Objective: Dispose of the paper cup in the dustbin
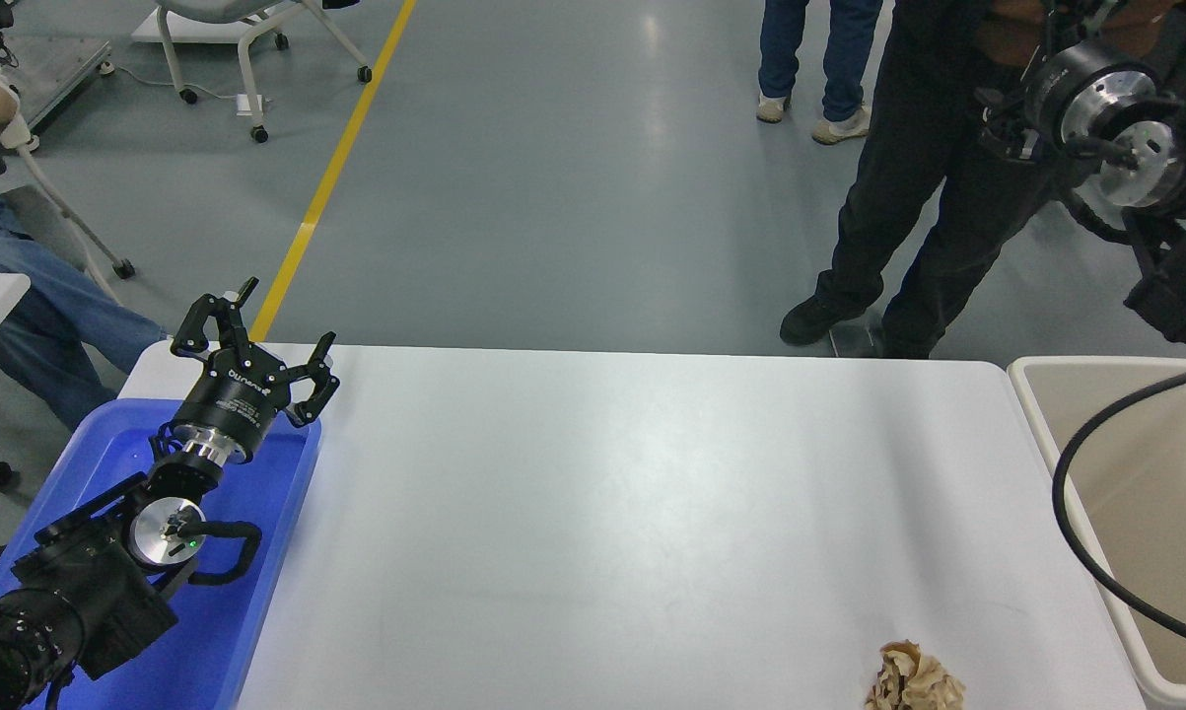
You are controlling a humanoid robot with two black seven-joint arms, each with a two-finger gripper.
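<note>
The paper cup does not show anywhere in the head view. The dustbin (1038,399), a large beige bin with a thick rim, stands at the table's right end, partly cut off by the picture's edge. My right arm is raised high at the top right, its silver wrist (1095,87) above and behind the bin. Its gripper is lost against a person's dark clothes. My left gripper (262,330) is open and empty, parked over the far end of the blue tray (287,513) at the lower left.
A crumpled brown-beige paper wad (913,678) lies at the table's front right. A black cable (1071,532) hangs over the bin's left rim. People stand at the far side (908,197); one sits at the left (40,296).
</note>
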